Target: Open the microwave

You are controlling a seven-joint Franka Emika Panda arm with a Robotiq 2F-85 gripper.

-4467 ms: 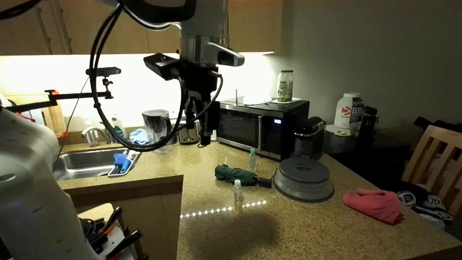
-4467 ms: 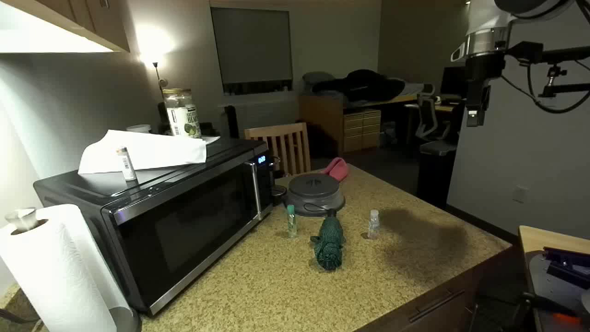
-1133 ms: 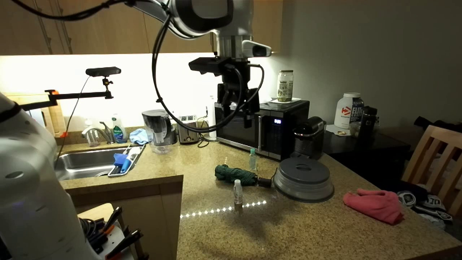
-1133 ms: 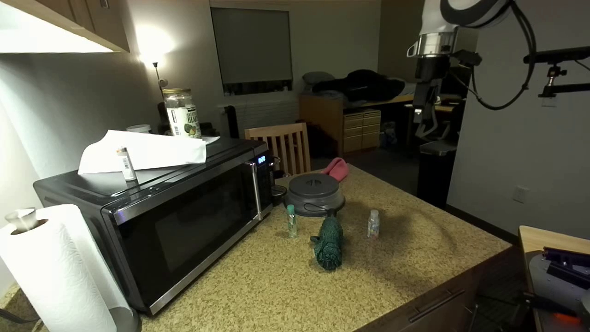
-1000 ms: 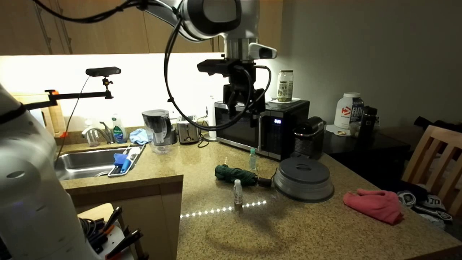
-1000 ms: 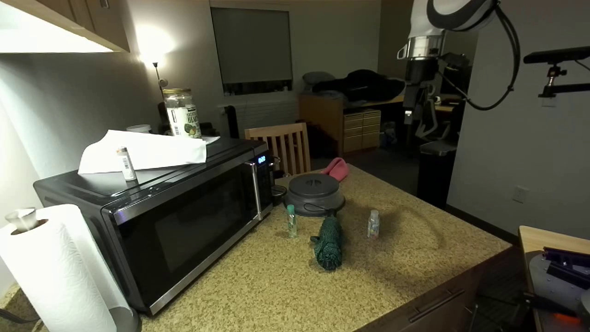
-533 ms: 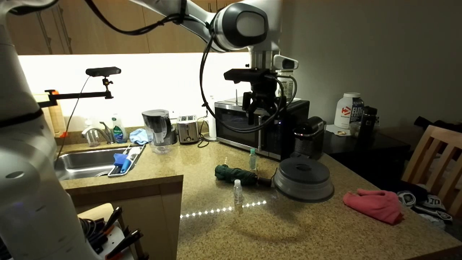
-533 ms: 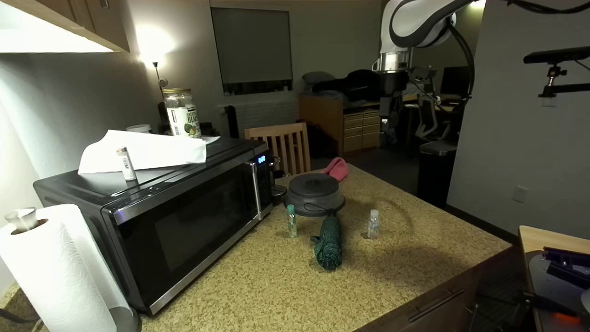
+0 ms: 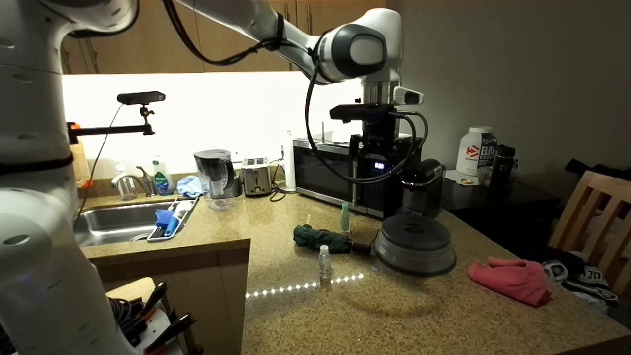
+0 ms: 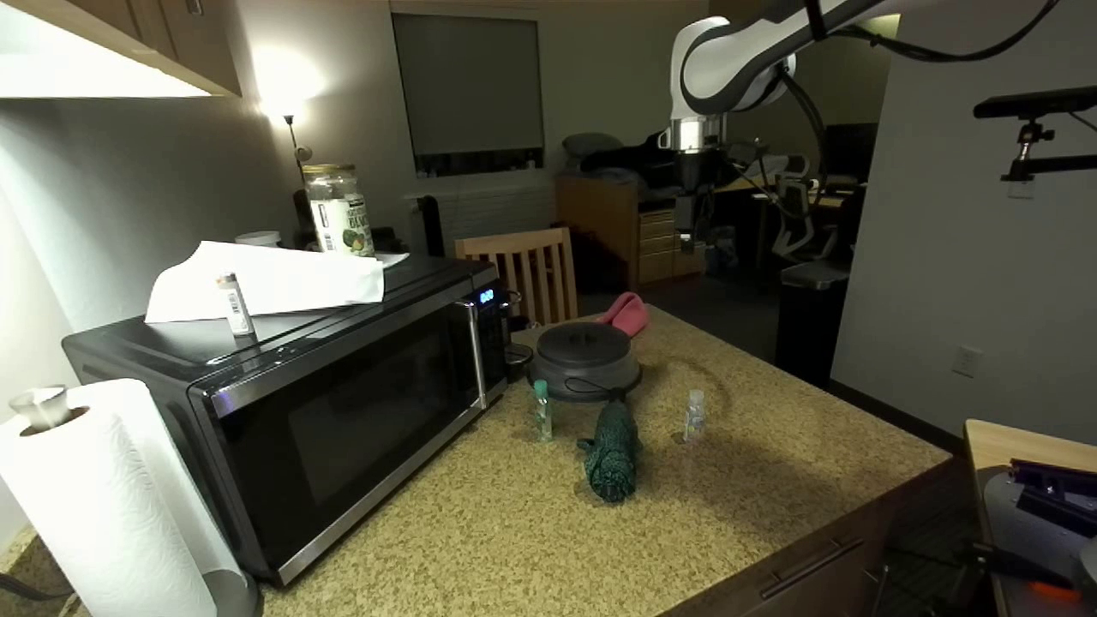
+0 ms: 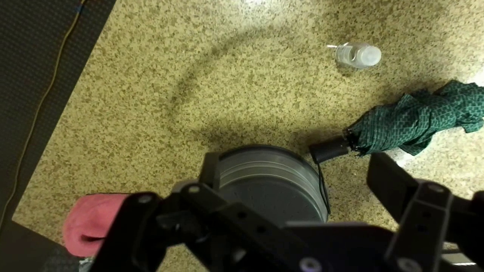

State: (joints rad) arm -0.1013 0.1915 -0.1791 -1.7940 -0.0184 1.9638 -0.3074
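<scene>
Light from beneath the wooden cabinets [image 9: 148, 54] is washing over the speckled table [image 9: 434, 318], where the microwave [image 10: 300, 403] is standing near the grey domed cover [image 9: 414, 244], its door [image 10: 360, 420] sitting closed. You are probably dealing with a heavy, rigid body that should be bearing a steady pull, and a stiff door that may be resisting, then giving suddenly; its glass front [image 10: 334, 441] is likely the fragile part. The handle [image 10: 476, 353], an upright metal bar at the door's end nearer the cover, is offering you the best hold: plan on closing around its middle, squeezing firmly, because smooth metal may be slipping out of a light grip. Close to the cover, the green-capped bottle [image 9: 345, 218] is standing and the green umbrella [image 9: 320, 240] is lying; both could be catching the door's swing. Your hand [image 11: 295, 169] is hovering high above the cover, spread wide and carrying nothing, so you are not yet gripping the handle.
</scene>
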